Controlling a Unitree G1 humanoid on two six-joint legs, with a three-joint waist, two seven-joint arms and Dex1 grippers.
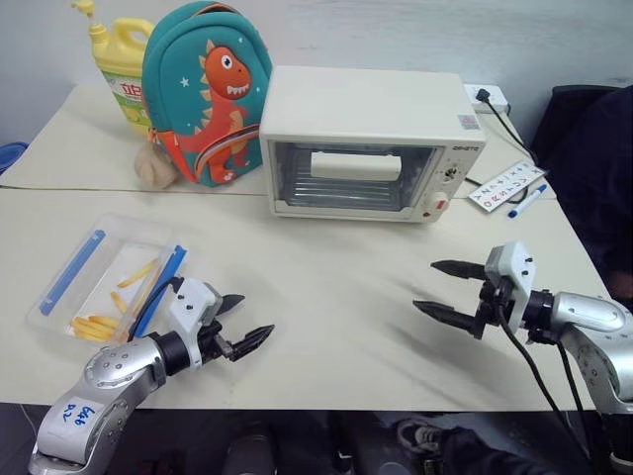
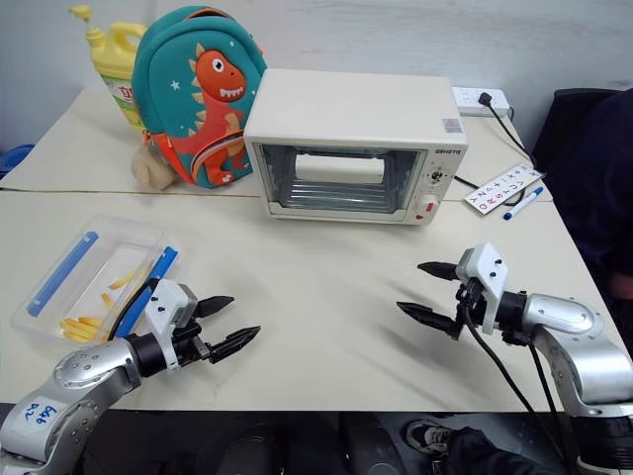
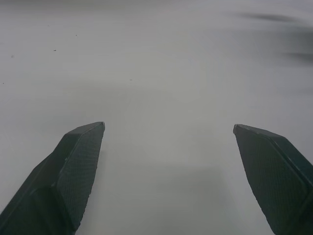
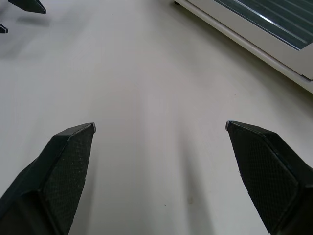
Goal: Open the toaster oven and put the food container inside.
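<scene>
Cream tabletop (image 1: 336, 297) stretched wide before me, and a seam ran across it just behind the toaster oven's front feet. That toaster oven (image 1: 371, 143) sat at twelve o'clock, its glass door shut and the white bar handle showing across the window, with the knob panel on its right. To its ten o'clock a teal dinosaur backpack (image 1: 206, 94) leaned against its side, and a yellow bottle (image 1: 121, 74) stood beyond that. A card and a blue pen (image 1: 526, 200) lay near the tabletop's right edge at two o'clock.

The food container (image 1: 99, 277) lay at nine o'clock, close to the left edge, with yellow sticks inside and blue strips along its sides. My left tool (image 1: 247, 322) hovered just beside the container's near corner, fingers spread wide and holding nothing. My right tool (image 1: 450, 289) hung at four o'clock, likewise spread and empty, aimed inward. Between the two tools, and from them up to the oven door, lay bare surface.
</scene>
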